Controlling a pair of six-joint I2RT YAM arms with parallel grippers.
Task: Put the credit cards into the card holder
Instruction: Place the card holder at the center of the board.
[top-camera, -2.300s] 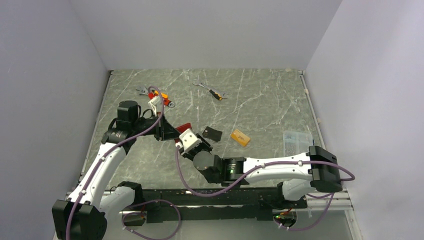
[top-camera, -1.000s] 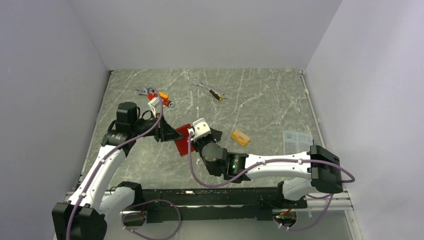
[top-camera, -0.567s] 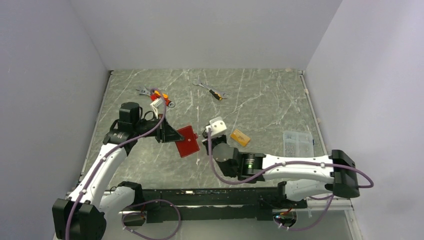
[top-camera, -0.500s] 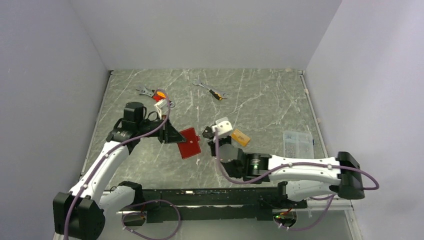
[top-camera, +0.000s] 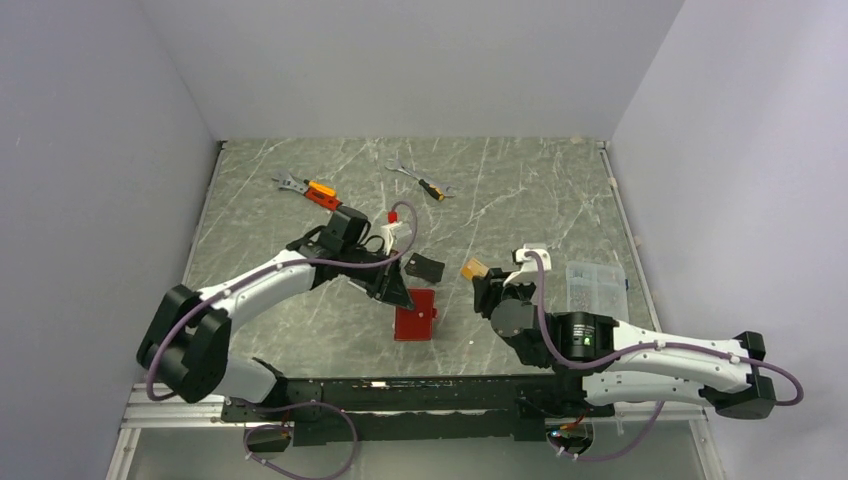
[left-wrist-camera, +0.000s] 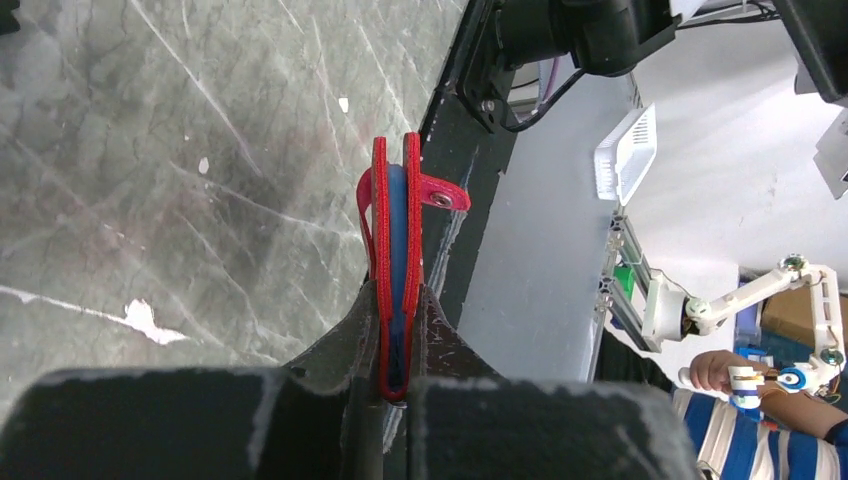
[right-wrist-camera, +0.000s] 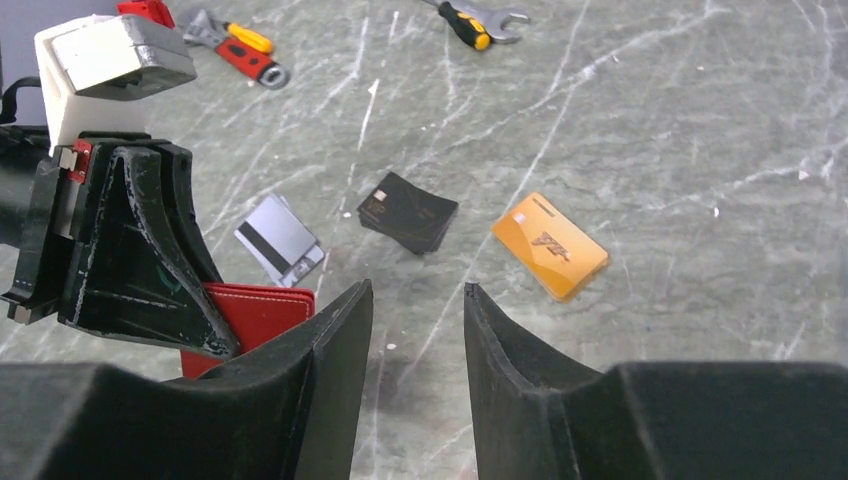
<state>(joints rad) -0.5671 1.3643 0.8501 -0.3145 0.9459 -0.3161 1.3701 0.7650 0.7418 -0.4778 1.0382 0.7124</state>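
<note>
My left gripper (top-camera: 398, 292) is shut on the red card holder (top-camera: 414, 316), which is held face-up over the middle of the table. In the left wrist view the card holder (left-wrist-camera: 394, 230) sits folded between the fingers, its blue lining and snap tab showing. My right gripper (right-wrist-camera: 415, 295) stands open and empty, just right of the holder (right-wrist-camera: 255, 312). Beyond it lie three credit cards: a silver-grey one with a dark stripe (right-wrist-camera: 280, 240), a black one (right-wrist-camera: 408, 210) and an orange one (right-wrist-camera: 550, 246). From above I see the black card (top-camera: 424, 267) and part of the orange card (top-camera: 471, 268).
A red-handled wrench lies at the back left (top-camera: 308, 188) and a plain metal one at the back centre (top-camera: 422, 182). A clear plastic box (top-camera: 595, 284) stands at the right edge. The table's black front rail (top-camera: 400, 385) runs close in front of the held holder.
My right gripper has drawn back to the right, away from the card holder. The left arm has carried the holder right and toward the near edge.
</note>
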